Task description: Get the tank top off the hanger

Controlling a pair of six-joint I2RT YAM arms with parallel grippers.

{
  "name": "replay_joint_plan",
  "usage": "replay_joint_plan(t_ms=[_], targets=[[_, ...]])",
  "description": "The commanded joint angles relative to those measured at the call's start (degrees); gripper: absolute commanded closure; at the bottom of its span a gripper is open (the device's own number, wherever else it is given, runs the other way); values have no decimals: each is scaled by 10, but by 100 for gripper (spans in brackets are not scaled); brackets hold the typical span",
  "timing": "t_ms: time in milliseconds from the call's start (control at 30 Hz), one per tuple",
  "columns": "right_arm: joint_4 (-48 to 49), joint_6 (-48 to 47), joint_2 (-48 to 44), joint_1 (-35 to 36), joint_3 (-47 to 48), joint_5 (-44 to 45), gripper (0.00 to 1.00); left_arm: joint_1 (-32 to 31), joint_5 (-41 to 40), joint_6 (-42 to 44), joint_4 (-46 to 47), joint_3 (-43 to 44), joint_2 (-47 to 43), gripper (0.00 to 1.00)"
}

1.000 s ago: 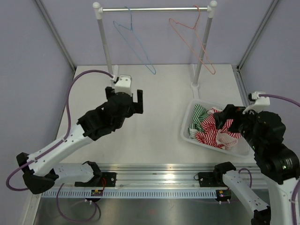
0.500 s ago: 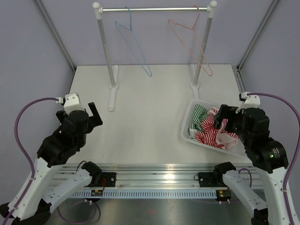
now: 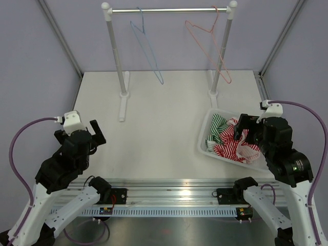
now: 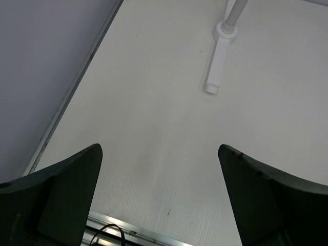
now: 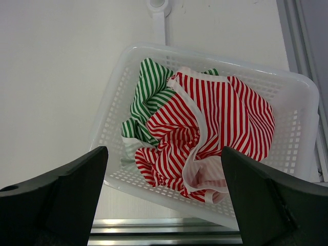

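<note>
Hangers: blue hanger (image 3: 146,48) and red hanger (image 3: 212,48) both hang bare at the far edge.
Tank top: red-striped, crumpled (image 5: 230,113) in the basket (image 5: 110,123) by the worktop's right edge, beside a green-striped garment (image 5: 146,87).
Left hand (image 4: 159,151): wide open, empty, near the left edge.
Right hand (image 5: 164,151): wide open, empty, above the basket.
Progress: removal looks done.

The table (image 3: 169,118) is smooth, matt white. The basket (image 5: 294,87) is white perforated plastic with a slight gloss. The red-striped tank top (image 5: 225,118) and green-striped garment (image 5: 148,92) are soft, crumpled cloth. The blue hanger (image 3: 152,56) and pink hanger (image 3: 212,46) are thin coated wire. The rail (image 3: 169,9) is shiny metal.
</note>
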Motion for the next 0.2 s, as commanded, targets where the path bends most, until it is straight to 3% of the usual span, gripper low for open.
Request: replay_joint_plan(t_ms=[0,167], targets=[[33,1,9,0,-1,-4,0,2,-27,5,18,-1,-10,1],[35,6,17,0,3,-15,0,2,-31,15,29,-5,-16,1]])
